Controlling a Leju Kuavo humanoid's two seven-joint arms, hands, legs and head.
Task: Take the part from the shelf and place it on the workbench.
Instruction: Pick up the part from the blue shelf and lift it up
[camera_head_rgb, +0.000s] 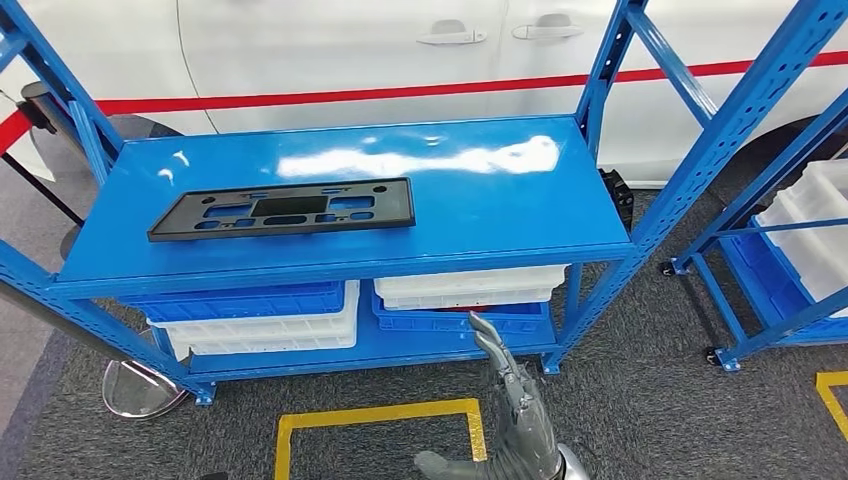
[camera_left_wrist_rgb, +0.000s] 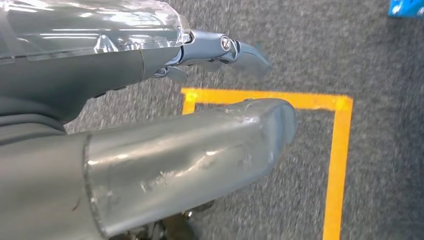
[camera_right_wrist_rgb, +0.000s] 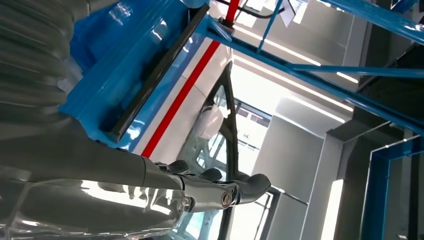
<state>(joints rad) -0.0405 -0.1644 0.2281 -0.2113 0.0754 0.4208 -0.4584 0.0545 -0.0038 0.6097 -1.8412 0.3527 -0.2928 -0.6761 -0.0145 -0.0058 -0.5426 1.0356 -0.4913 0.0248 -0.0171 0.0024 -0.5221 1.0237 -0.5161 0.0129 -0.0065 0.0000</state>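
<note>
The flat black plastic panel with rectangular cut-outs (camera_head_rgb: 285, 209) lies on the top board of the blue metal shelf (camera_head_rgb: 480, 215), toward its left end and closer to the front edge than the back, long side running along that edge. Nothing touches it.

My right hand (camera_head_rgb: 510, 400) is raised in front of the shelf, above the level of the top board and to the right of the panel, well apart from it. Its fingers (camera_right_wrist_rgb: 235, 187) are stretched out straight and a little apart, holding nothing. My left hand (camera_left_wrist_rgb: 165, 150) hangs low over the grey carpet by a square of yellow floor tape (camera_left_wrist_rgb: 337, 150); its fingers (camera_left_wrist_rgb: 235, 50) reach forward, slack, with nothing in them.

I judge this to be the approach, before any grasp. Next I must move the right hand over the board, carry it left to the panel's front edge, and get fingers under or over so thin a piece.

On the lower board sit stacked blue and white plastic crates (camera_head_rgb: 260, 315). Behind the shelf stands a white car behind a red barrier belt. I can read no writing or label anywhere.
</note>
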